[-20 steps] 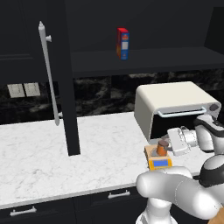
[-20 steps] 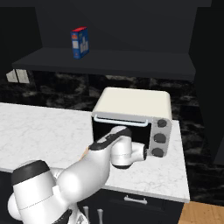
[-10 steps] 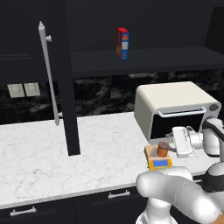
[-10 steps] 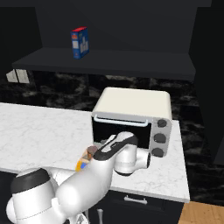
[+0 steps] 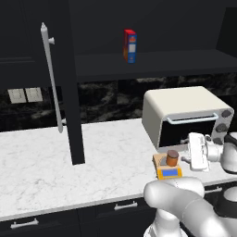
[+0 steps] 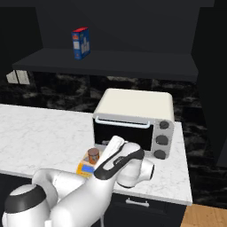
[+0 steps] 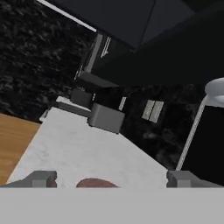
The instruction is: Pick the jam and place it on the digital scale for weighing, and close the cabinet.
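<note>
**Jar on the scale, door not yet shut**

The jam stands upright, long axis vertical, lid up, on the scale at the worktop front. The fingers are spread apart, empty, at the jar's 3 o'clock. A careless sweep toward the cabinet door at 10 o'clock could topple it.

Glossy white arm, dark joints, seemingly grey-tipped pincer.

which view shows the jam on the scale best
The left base view: the jam stands unobstructed on the digital scale. The right base view shows it partly behind the arm; the hand view catches just its lid.
</note>
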